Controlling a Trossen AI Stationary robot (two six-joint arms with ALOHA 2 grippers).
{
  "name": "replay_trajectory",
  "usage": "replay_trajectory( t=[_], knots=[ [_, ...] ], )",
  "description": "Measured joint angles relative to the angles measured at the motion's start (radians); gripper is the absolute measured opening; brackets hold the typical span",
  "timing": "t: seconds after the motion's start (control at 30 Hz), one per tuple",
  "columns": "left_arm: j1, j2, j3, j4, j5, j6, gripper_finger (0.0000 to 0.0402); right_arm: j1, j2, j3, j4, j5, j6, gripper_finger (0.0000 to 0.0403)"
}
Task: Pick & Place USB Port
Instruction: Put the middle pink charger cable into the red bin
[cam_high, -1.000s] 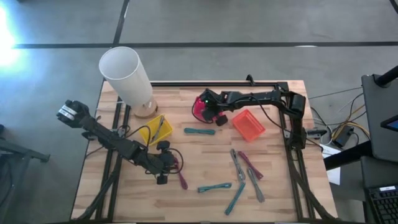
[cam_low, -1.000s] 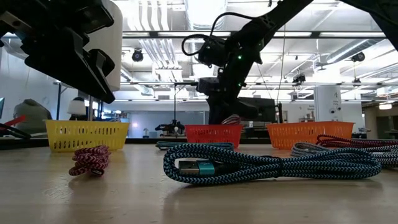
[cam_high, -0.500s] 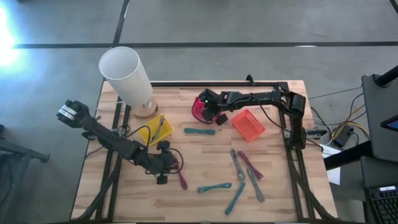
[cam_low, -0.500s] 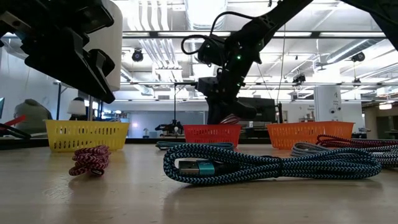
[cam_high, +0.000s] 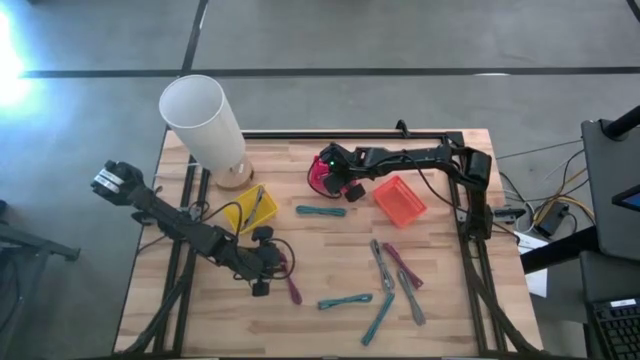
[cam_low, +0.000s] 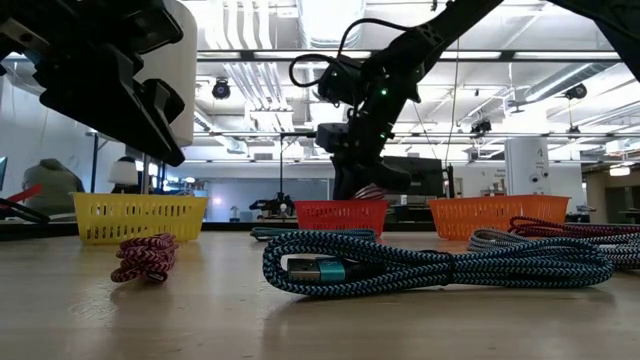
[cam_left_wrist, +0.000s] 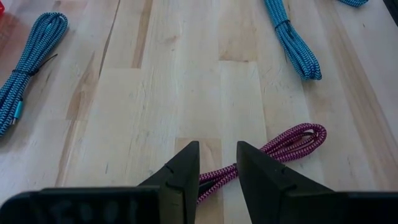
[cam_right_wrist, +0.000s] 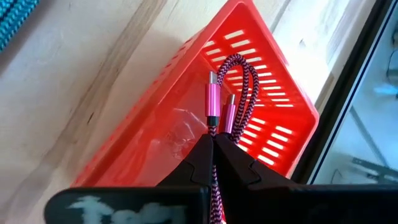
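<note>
My right gripper (cam_right_wrist: 213, 140) is shut on a pink braided USB cable (cam_right_wrist: 231, 84) and hovers over the red basket (cam_right_wrist: 186, 106) at the table's far middle (cam_high: 322, 172). My left gripper (cam_left_wrist: 217, 169) is open and low over the table near its front left (cam_high: 268, 262). Its fingers hover above a maroon braided cable (cam_left_wrist: 292, 142) that lies flat on the wood. They do not touch it. That cable also shows in the low view (cam_low: 145, 255). My right gripper pinches the pink cable between its two fingers just behind the two plugs (cam_right_wrist: 213, 99), on two strands side by side. The plugs and a short loop stick out past the fingertips, clear above the red basket's floor. The rest of the cable is hidden behind the fingers.
An orange basket (cam_high: 400, 200) sits right of the red one and a yellow basket (cam_high: 250, 208) at the left. Teal cables (cam_high: 320, 211) (cam_high: 345, 300), grey ones (cam_high: 383, 265) and a maroon one (cam_high: 403, 265) lie on the wood. A white cylinder (cam_high: 205, 125) stands at the far left.
</note>
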Motion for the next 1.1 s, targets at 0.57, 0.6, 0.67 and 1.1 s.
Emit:
replay_trajectory(
  t=[0.57,0.6,0.67,1.1],
  knots=[
    [0.005,0.0,-0.001,-0.036,-0.238,-0.032,0.0108,0.0,0.0,0.0,0.008,0.0,0.066,0.0009],
    [0.005,-0.001,-0.001,-0.033,-0.283,-0.032,0.0108,0.0,0.0,0.0,0.007,0.0,0.071,0.0009],
    [0.004,-0.001,-0.001,-0.033,-0.349,-0.032,0.0108,0.0,0.0,0.0,0.008,0.0,0.076,0.0009],
    [0.004,-0.001,-0.001,-0.033,-0.39,-0.034,0.0108,0.0,0.0,0.0,0.011,-0.013,0.099,0.0009]
  ],
)
